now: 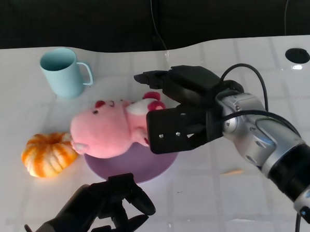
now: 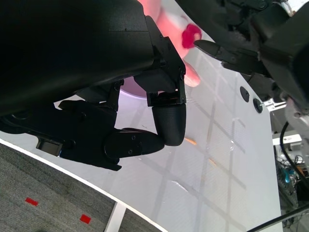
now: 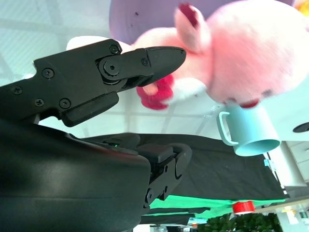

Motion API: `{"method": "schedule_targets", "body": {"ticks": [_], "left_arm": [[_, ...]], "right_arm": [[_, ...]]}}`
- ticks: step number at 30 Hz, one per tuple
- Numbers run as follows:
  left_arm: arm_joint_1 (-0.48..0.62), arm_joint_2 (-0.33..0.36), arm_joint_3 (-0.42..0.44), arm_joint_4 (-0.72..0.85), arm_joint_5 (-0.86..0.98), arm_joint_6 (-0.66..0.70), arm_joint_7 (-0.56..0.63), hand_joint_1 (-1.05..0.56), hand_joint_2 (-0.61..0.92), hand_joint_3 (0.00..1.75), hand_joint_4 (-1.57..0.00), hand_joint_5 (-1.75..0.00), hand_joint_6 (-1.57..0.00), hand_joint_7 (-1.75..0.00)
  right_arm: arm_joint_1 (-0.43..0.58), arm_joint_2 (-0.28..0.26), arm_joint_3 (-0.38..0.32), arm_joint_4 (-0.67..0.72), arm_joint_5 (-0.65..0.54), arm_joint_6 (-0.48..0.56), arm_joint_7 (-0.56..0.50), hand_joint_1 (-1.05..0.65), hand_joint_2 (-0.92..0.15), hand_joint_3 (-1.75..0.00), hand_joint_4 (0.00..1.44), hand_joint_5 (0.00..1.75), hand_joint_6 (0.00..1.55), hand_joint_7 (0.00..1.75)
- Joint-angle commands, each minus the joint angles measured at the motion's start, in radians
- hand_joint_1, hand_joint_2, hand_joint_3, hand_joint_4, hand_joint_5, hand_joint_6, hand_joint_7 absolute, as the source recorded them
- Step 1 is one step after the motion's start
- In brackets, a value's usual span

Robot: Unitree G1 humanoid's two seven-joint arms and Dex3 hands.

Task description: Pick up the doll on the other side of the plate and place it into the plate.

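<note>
At the near edge of the white table [image 1: 237,195], the left hand [image 1: 105,212] hovers with its fingers curled inward around nothing; the left wrist view confirms the curl, the fingers [image 2: 169,121] bent back toward the palm above bare tabletop.

Just beyond it lies the lavender plate [image 1: 147,171], and on the plate's far part lies the pink doll [image 1: 106,131]. The right hand [image 1: 178,109] comes in from the right and is opening at the doll's right end, where the pale feet and dark pink paws are. A flat black part of the hand covers the doll's lower right side and the fingers reach over it from the far side.

The doll's long axis runs left to right, roughly level. Its head is at the left end, past the plate's left rim and close to an orange pumpkin toy [image 1: 48,154] on the table, with the face turned up and toward the far side.

The right wrist view shows what the head view hides: one finger [image 3: 145,60] laid against the doll's dark pink paw [image 3: 155,94], with the rest of the body free of the hand.

Farther off, to the left, stands a light blue mug [image 1: 64,73], upright, handle to the right, well apart from the doll.
</note>
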Motion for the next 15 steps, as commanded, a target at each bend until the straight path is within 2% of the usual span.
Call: {"method": "schedule_targets", "body": {"ticks": [1, 8, 12, 15], "left_arm": [[-0.008, 0.008, 0.003, 0.006, 0.005, -0.006, 0.005, -0.28, 0.9, 0.44, -0.57, -1.75, -0.59, -1.3], [-0.013, 0.009, 0.0, 0.01, 0.009, -0.008, 0.005, -0.29, 0.9, 0.45, -0.58, -1.75, -0.59, -1.3], [-0.017, 0.006, -0.004, 0.013, 0.013, -0.013, 0.008, -0.29, 0.9, 0.45, -0.58, -1.75, -0.59, -1.3], [-0.017, 0.003, -0.005, 0.005, 0.012, 0.004, 0.009, -0.29, 0.9, 0.45, -0.58, -1.75, -0.58, -1.3]], "right_arm": [[0.026, -0.044, 0.003, -0.075, -0.005, 0.001, 0.035, -0.86, -0.92, -0.22, 0.03, 0.25, 0.14, 0.0], [0.114, -0.146, -0.03, -0.28, 0.006, -0.024, 0.089, -0.86, -0.92, -0.25, 0.06, 0.31, 0.18, 0.02], [0.227, -0.214, -0.096, -0.442, 0.061, -0.064, 0.1, -0.81, -0.92, -0.23, 0.11, 0.37, 0.22, 0.04], [0.314, -0.242, -0.149, -0.537, 0.114, -0.079, 0.1, -0.77, -0.92, -0.2, 0.15, 0.44, 0.28, 0.06]]}}
